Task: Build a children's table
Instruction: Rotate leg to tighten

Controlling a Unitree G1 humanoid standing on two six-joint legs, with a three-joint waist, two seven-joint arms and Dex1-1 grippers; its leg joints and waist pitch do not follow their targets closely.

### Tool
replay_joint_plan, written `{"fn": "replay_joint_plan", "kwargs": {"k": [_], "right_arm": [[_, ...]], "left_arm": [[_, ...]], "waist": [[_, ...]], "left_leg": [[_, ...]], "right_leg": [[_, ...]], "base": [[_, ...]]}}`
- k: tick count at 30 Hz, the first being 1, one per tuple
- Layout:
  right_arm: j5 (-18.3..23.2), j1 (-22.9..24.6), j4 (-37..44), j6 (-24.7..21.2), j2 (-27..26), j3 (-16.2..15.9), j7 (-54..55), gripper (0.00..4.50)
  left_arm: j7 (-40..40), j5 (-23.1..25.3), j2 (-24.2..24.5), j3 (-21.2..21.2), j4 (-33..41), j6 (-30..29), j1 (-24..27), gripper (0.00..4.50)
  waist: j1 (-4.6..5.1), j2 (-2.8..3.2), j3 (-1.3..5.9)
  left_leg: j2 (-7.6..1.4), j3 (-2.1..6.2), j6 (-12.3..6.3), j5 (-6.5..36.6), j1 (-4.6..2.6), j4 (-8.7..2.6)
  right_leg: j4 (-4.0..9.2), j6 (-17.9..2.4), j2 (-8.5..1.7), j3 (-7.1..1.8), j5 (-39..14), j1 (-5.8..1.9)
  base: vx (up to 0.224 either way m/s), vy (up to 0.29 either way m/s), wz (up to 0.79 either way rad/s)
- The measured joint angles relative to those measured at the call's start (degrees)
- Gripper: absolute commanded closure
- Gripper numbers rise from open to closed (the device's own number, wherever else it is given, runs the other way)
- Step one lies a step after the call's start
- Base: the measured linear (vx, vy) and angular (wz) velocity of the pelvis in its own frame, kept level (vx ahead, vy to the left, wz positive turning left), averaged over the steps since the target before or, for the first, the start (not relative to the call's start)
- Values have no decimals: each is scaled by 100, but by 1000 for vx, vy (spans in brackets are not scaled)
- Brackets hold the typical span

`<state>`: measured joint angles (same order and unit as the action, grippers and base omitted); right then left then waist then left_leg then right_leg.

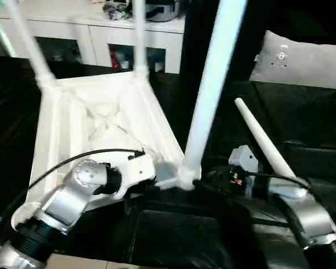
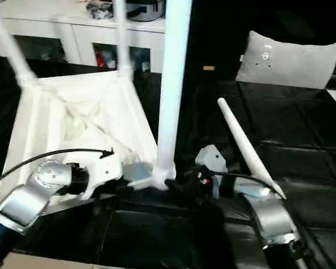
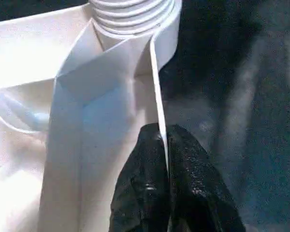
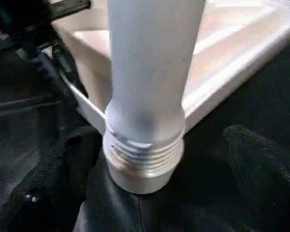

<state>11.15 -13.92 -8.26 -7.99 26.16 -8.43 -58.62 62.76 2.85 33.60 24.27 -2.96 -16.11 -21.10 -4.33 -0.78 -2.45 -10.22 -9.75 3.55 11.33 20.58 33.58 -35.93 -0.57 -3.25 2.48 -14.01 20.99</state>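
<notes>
The children's table [image 1: 101,120] lies upside down on the dark work table, the left claw [image 3: 163,181] pinched onto its rim, the right claw [image 4: 159,159] spread wide around a partly screwed-in leg [image 4: 150,87].

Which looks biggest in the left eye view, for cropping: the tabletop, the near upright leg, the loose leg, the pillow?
1. tabletop
2. near upright leg, though nearness to the camera enlarges it
3. pillow and loose leg: too close to rank
</notes>
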Motion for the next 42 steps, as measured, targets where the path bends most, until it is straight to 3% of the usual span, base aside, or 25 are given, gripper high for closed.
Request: {"fn": "replay_joint_plan", "kwargs": {"k": [6, 24, 30, 36, 38, 42], "right_arm": [[57, -173, -132, 87, 28, -221, -498, 5], [109, -415, -474, 86, -71, -528, -1054, 168], [160, -426, -518, 126, -70, -536, -1077, 195], [150, -440, -538, 132, -70, -552, -1075, 199], [157, -440, -534, 71, -71, -552, -1044, 129], [174, -397, -537, -167, -71, -562, -1042, 108]], "left_arm": [[407, -40, 115, 114, -91, 303, -84, 450], [619, -34, 185, 227, -66, 491, -116, 450], [620, -34, 196, 235, -67, 506, -115, 450], [620, -34, 201, 235, -74, 517, -115, 450], [620, -34, 202, 235, -78, 517, -115, 450], [622, -37, 201, 235, -81, 530, -115, 450]], "waist": [[-91, -2, 1], [-85, -4, 2], [-84, -6, 4], [-82, -8, 5], [-81, -7, 5], [-83, -7, 5]], "left_leg": [[0, -2, 0, 0, -1, 3], [0, -7, -2, 1, -2, 6], [-1, -7, -2, 1, -3, 7], [-1, -7, -2, 1, -4, 7], [-1, -7, -2, 1, -5, 7], [-2, -7, -2, 1, -5, 8]], "right_leg": [[-2, 0, -3, 1, 0, -2], [-9, -3, -6, 2, -2, -1], [-9, -3, -6, 3, -2, -1], [-11, -3, -6, 3, -2, -2], [-12, -3, -6, 3, -1, -2], [-13, -3, -6, 3, -2, -2]], "base": [[0, 0, 0], [0, 0, 0], [0, 0, 0], [0, 0, 0], [0, 0, 0], [0, 0, 0]]}}
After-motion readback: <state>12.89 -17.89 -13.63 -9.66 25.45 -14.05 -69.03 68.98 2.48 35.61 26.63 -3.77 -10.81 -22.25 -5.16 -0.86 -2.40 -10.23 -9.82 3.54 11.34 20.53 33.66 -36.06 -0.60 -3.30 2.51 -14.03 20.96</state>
